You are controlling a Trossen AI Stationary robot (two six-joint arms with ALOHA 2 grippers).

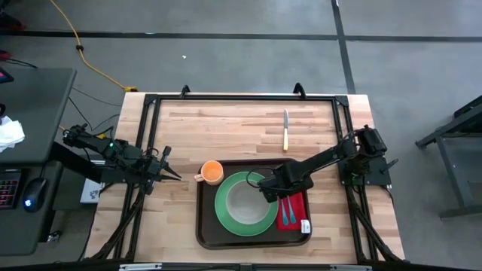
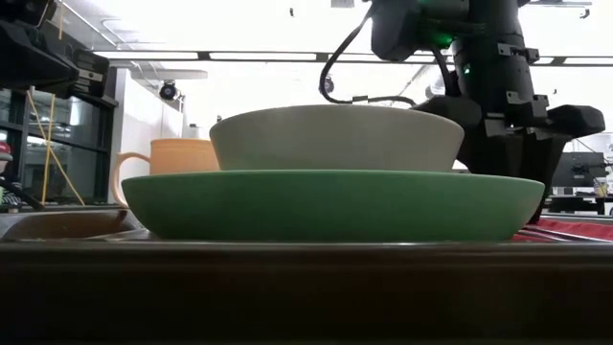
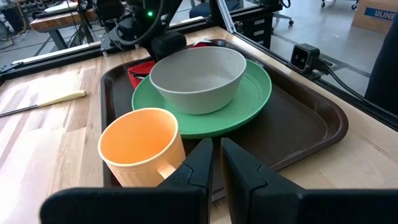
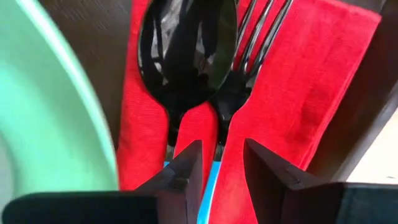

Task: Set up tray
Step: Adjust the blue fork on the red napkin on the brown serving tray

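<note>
wooden table [image 1: 226,120], tray [image 1: 205,226] under right gripper [image 1: 273,193]

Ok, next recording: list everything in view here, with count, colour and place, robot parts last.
tray: one, dark brown, near edge of the table, centre
plate: one, green, on the tray
bowl: one, grey-white, on the plate
cup: one, orange, at the tray's far left corner
napkin: one, red, on the tray right of the plate
spoon: one, shiny bowl, blue handle, on the napkin
fork: one, beside the spoon on the napkin
knife: one, pale yellow handle, on the table beyond the tray
left gripper: dark, jaws nearly closed, empty, left of the cup
right gripper: dark, jaws partly open above the fork handle
</note>
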